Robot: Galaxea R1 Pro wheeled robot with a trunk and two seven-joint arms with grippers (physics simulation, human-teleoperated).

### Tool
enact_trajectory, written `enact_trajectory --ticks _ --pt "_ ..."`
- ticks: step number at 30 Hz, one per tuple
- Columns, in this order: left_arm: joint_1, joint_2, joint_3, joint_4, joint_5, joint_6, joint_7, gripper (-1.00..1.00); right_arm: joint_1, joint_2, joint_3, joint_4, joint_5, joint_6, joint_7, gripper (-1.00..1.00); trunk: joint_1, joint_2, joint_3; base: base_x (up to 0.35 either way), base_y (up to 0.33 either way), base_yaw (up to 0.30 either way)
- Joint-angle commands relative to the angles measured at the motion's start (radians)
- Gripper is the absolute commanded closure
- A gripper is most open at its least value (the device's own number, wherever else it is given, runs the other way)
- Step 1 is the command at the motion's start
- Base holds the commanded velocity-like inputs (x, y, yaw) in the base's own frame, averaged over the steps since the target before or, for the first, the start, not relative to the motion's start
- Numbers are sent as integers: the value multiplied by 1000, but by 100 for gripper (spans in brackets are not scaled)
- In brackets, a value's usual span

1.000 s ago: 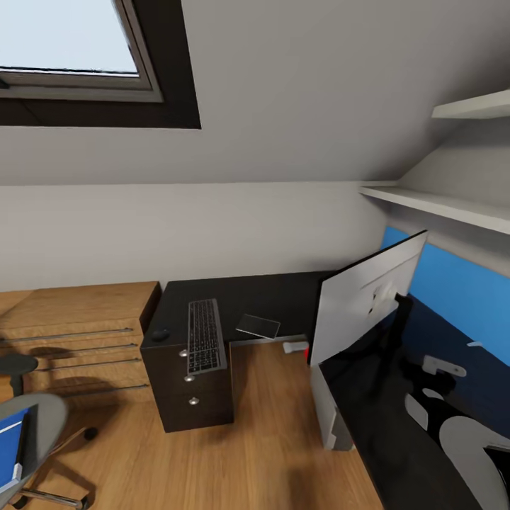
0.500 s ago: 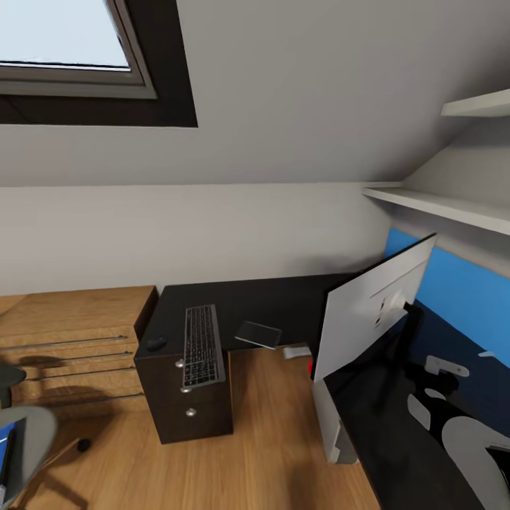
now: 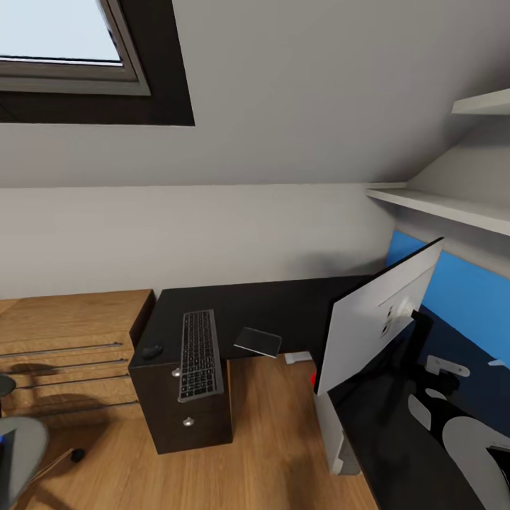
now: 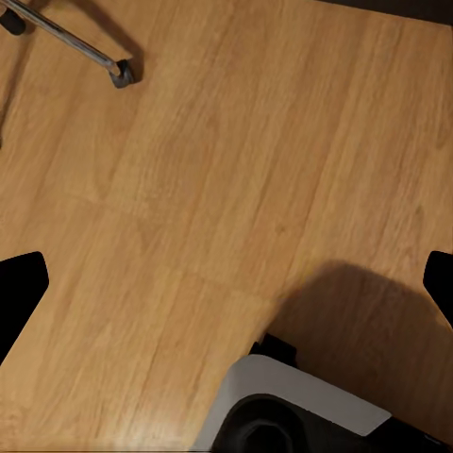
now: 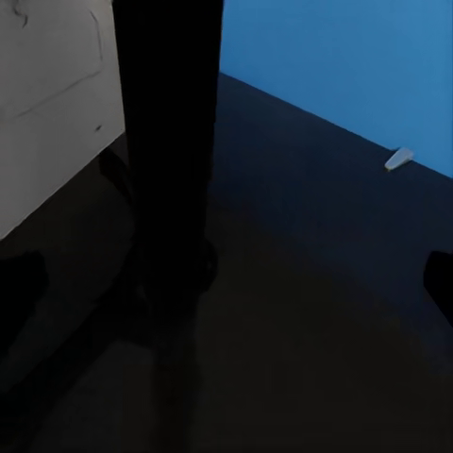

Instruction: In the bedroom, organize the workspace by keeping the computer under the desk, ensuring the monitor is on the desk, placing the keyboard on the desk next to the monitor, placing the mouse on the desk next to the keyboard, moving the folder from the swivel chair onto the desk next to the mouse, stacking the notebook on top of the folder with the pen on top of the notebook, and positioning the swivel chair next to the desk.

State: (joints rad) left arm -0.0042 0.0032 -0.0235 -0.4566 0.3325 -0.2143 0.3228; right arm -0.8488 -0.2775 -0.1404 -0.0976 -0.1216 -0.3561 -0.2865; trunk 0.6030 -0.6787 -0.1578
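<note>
The black desk [image 3: 283,304] runs along the grey wall and turns toward me on the right, in front of its blue back panel [image 3: 460,304]. On its left end lie the keyboard [image 3: 199,354], the mouse [image 3: 151,350] beside it, and the dark notebook [image 3: 258,342]. The monitor [image 3: 379,312] stands on the right wing with its white back to me. The pale computer [image 3: 333,432] sits on the floor at the desk's edge. A bit of the swivel chair [image 3: 18,453] shows at the lower left; the folder is almost out of view. My left gripper [image 4: 226,283] hangs open over the floor. My right gripper [image 5: 226,283] is open near the monitor stand [image 5: 170,189].
A black drawer cabinet [image 3: 188,411] stands under the keyboard end, and a wooden drawer chest [image 3: 71,340] is left of it. Wall shelves [image 3: 453,205] hang over the right wing. A chair castor [image 4: 121,74] rests on the plank floor. A small white object [image 3: 297,358] lies by the desk's inner corner.
The head view has moved closer to the desk, so the chair and its blue folder have slid almost out at the lower left. The things on the desk have not moved.
</note>
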Motion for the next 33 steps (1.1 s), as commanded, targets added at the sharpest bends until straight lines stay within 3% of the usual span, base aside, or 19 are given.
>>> enact_trajectory --ticks 1,33 --pt "0 0 -3 0 7 -3 2 -100 -1 0 1 1 -10 -6 3 -100 0 -1 -2 33 0 0" --pt "0 4 -3 3 6 -5 2 -100 -1 -15 2 1 -9 -7 3 -100 0 -1 -2 86 -17 0"
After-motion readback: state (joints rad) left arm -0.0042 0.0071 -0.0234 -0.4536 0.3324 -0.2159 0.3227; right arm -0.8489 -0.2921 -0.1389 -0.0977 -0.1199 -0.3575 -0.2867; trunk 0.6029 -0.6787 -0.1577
